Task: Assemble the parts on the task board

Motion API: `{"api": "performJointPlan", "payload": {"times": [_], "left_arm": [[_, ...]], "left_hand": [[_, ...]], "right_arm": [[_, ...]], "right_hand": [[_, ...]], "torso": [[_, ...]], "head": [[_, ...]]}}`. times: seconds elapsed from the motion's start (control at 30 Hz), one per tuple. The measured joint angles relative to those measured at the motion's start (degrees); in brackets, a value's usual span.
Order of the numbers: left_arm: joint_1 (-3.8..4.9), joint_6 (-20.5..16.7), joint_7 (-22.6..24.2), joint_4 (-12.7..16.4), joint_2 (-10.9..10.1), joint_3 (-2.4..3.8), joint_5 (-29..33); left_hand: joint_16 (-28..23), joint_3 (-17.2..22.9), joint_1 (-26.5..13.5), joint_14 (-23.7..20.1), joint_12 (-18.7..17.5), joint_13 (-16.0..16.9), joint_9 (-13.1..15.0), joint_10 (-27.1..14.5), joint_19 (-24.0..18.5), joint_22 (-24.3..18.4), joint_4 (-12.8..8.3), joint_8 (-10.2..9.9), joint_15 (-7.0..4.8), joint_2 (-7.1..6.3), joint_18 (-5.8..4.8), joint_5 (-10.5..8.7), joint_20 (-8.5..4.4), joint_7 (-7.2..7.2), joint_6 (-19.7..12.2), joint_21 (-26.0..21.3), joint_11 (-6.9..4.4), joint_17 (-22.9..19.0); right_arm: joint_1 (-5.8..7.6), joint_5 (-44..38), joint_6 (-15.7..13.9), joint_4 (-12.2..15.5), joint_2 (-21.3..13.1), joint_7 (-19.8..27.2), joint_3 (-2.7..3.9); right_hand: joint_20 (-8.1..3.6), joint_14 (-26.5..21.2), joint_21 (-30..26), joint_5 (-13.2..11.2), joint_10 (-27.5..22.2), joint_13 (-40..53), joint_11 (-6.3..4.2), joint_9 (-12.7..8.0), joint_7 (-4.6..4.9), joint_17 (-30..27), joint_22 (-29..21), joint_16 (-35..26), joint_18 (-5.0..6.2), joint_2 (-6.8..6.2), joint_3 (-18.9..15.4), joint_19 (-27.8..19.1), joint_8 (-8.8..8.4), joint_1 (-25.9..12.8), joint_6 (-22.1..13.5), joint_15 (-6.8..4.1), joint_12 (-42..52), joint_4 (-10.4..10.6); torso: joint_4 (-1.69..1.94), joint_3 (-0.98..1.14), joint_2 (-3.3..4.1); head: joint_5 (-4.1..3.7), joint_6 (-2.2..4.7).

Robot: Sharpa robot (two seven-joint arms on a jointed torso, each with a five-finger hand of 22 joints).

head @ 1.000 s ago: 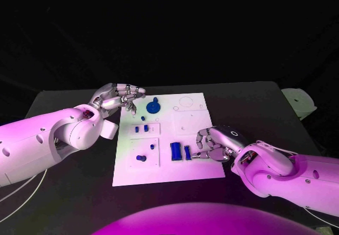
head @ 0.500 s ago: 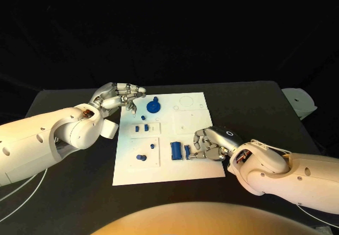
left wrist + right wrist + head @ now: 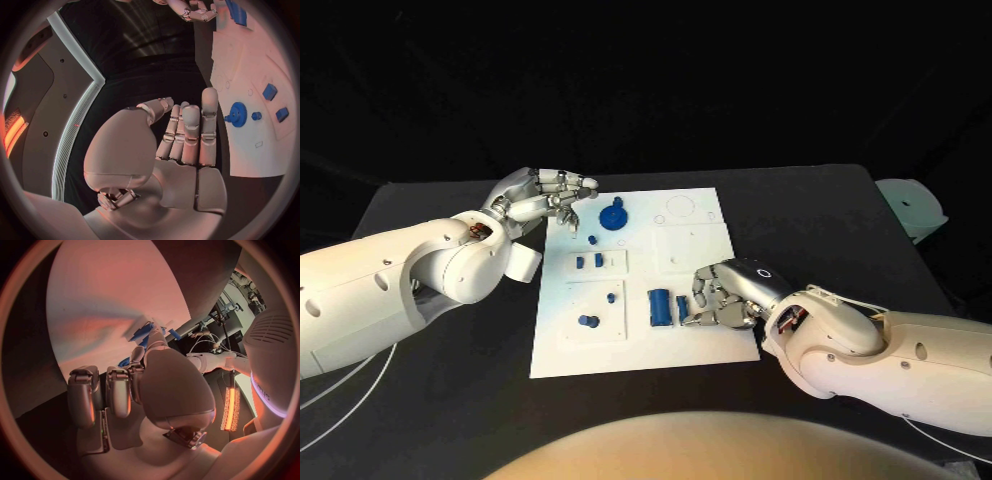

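Fingers (image 3: 711,283) of the right hand (image 3: 728,295) were curled down over the lower middle of the white board (image 3: 697,245), their tips well above the narrow blue bar (image 3: 682,309), not gripping it. In the right wrist view the same hand (image 3: 134,390) had its fingers bent forward above the pale board (image 3: 100,305), with blue pieces (image 3: 145,333) past the fingertips. Just left of the narrow bar lay a wider blue block (image 3: 658,306).

At the upper left corner of the board, the left hand (image 3: 538,197) had its fingers drawn together and curled, with nothing visible in them. The left wrist view showed its fingers (image 3: 187,132) held side by side and the thumb (image 3: 150,111) bent toward them, holding nothing, beside the board's edge.

Near that hand, a round blue gear (image 3: 615,215) sat in the board's upper part, with a small blue peg (image 3: 591,240) below it. Two short blue pieces (image 3: 589,262) stood in the left middle, and a blue knob (image 3: 589,322) at lower left.
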Motion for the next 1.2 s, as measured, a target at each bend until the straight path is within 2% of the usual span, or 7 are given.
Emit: {"api": "performJointPlan", "payload": {"times": [0.8, 1.2], "left_arm": [[0.00, 0.0, 0.0, 0.0, 0.0, 0.00, -0.2], [0.00, 0.1, -0.1, -0.1, 0.0, 0.00, -0.2]], "left_hand": [[0.0, 0.0, 0.0, 0.0, 0.2, -0.1, 0.1, -0.2, 0.0, -0.1, 0.0, 0.4, 0.00, 0.00, 0.00, 0.00, 0.00, 0.00, 0.0, 0.0, -0.21, -0.1], [0.0, 0.0, 0.0, 0.0, 0.2, -0.1, 0.1, -0.2, 0.0, -0.1, 0.0, 0.4, 0.00, 0.00, 0.00, 0.00, 0.00, 0.00, 0.0, 0.0, -0.21, -0.1]], "right_arm": [[-0.05, -1.1, 1.5, -1.1, 1.1, -1.2, 0.00], [-0.05, 1.0, 1.1, 0.4, -0.7, 0.0, 0.00]], "right_hand": [[0.01, -0.2, 0.0, 0.6, 0.0, 0.0, 0.01, 0.3, 0.00, 0.0, 0.0, 0.0, 0.00, 0.45, 0.0, 0.0, 0.69, 0.5, 0.0, -0.20, 0.4, 0.0], [0.01, -0.2, 0.0, 0.6, 0.2, 0.0, -0.21, 0.3, -0.21, 0.0, 0.0, 0.0, 0.00, 0.45, -0.3, 0.0, 0.68, 0.5, -0.2, -0.20, 0.3, 0.0]], "torso": [[0.03, -0.03, -0.04], [-0.01, -0.01, -0.08]], "head": [[0.04, -0.01], [-0.01, -0.01]]}}
